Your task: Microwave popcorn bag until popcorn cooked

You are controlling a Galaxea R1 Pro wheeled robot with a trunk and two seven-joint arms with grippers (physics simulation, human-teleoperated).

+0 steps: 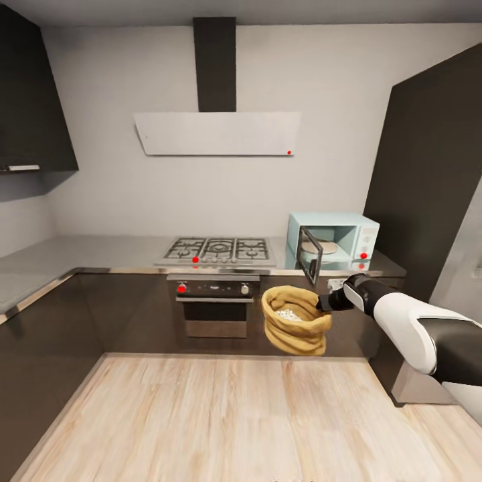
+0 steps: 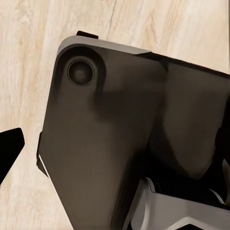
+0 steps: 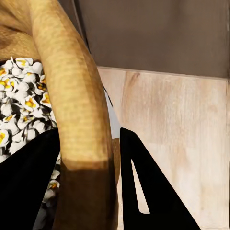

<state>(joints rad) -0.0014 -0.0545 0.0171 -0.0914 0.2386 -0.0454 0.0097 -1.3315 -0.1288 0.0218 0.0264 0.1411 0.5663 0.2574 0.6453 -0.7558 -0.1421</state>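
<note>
The tan popcorn bag [image 1: 294, 331] hangs in the air in front of the dark cabinets, below the microwave [image 1: 348, 237]. My right gripper [image 1: 325, 302] is shut on its rolled rim from the right. In the right wrist view the rim [image 3: 76, 96] sits pinched between the two black fingers [image 3: 143, 191]. White and yellow popcorn [image 3: 19, 96] fills the sack, and it also shows as whitish popcorn [image 1: 289, 314] in the head view. The microwave stands on the grey countertop [image 1: 100, 258], its dark-framed door [image 1: 309, 254] swung open. One black fingertip [image 2: 9, 148] of my left gripper shows over the wooden floor.
A gas hob [image 1: 217, 250] sits on the counter left of the microwave, with a steel oven [image 1: 214, 304] under it. A tall dark cabinet [image 1: 428, 174] rises at the right. The robot's dark base [image 2: 110, 120] lies below the left wrist. Wooden floor [image 1: 221, 422] stretches ahead.
</note>
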